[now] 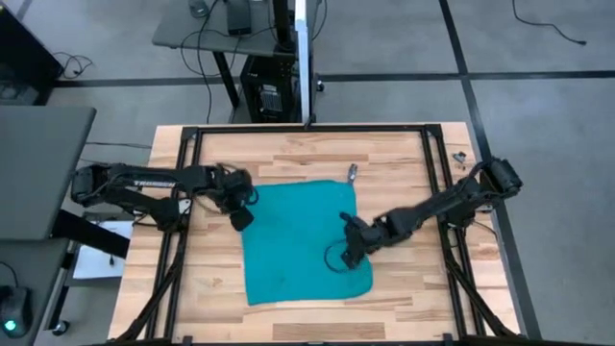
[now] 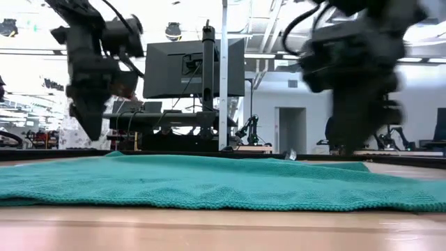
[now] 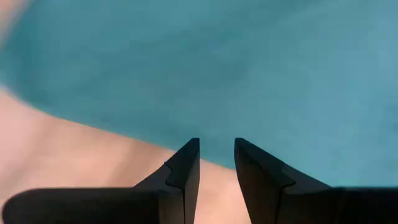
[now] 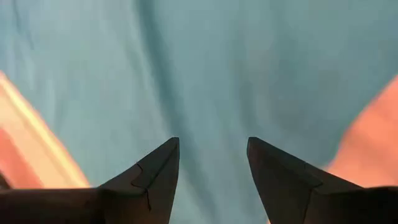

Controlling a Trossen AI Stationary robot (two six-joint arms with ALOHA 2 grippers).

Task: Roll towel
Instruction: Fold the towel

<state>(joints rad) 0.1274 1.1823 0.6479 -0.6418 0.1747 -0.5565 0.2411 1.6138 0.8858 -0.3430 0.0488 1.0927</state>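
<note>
Wooden table (image 1: 404,298) bears flat towel (image 1: 298,245) under both empty, parted hands.

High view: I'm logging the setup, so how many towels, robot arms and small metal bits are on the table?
Teal towel: 1
Robot arms, left gripper and right gripper: 2
Small metal bit by the towel's far edge: 1
Total: 4

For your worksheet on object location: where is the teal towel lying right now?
In the high view the teal towel lies flat mid-table, between the left end effector at its left edge and the right end effector.
</note>
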